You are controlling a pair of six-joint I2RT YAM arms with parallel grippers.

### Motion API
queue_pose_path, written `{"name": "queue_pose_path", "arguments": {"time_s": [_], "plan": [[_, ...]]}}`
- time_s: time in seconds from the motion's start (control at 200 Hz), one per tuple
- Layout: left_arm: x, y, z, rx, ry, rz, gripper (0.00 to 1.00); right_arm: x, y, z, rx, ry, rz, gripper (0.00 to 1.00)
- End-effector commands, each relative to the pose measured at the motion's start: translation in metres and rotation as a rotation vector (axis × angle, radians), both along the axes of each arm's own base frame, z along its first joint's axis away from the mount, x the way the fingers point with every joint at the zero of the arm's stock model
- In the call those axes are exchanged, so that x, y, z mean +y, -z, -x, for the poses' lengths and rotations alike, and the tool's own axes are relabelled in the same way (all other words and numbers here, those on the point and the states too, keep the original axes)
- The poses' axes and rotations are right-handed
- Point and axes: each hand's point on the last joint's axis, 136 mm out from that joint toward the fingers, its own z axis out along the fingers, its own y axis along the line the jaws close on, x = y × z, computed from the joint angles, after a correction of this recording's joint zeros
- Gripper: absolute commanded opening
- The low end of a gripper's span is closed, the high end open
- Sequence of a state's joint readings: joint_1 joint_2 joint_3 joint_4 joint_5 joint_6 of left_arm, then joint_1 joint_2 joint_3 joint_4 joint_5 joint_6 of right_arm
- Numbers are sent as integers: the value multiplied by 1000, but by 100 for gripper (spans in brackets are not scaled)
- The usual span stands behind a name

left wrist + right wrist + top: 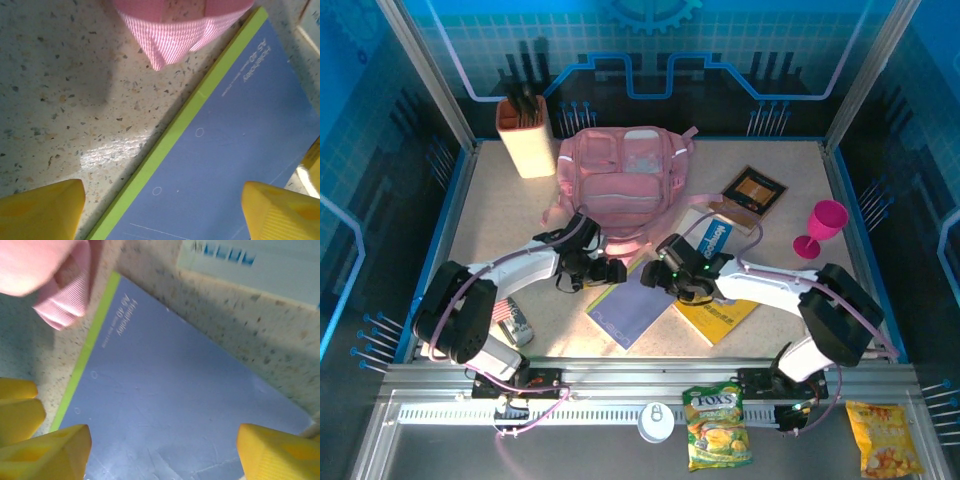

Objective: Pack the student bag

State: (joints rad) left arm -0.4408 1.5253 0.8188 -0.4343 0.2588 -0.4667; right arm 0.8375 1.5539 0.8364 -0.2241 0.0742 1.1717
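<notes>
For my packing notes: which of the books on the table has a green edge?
The blue notebook just in front of the student bag; the yellow book beside it and the brown book further back show none.

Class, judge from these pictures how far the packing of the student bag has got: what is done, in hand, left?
Done: nothing visibly inside the student bag. In hand: the left gripper and right gripper, both open, hover over the blue notebook beside it. Left: the notebook, yellow book and white book lie on the table, unpacked.
</notes>
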Motion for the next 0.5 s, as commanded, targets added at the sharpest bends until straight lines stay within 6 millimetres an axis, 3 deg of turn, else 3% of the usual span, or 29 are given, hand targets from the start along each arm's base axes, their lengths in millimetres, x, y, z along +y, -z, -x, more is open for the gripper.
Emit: {"name": "queue_pose_path", "arguments": {"time_s": [0.0,0.335,0.495], "plan": [[-4,8,10,23,28,11,78,13,15,1,34,24,-29,75],[-4,22,37,98,26,39,69,3,42,-8,58,29,58,72],[-10,22,56,145,51,85,59,6,45,-20,47,15,55,72]]}}
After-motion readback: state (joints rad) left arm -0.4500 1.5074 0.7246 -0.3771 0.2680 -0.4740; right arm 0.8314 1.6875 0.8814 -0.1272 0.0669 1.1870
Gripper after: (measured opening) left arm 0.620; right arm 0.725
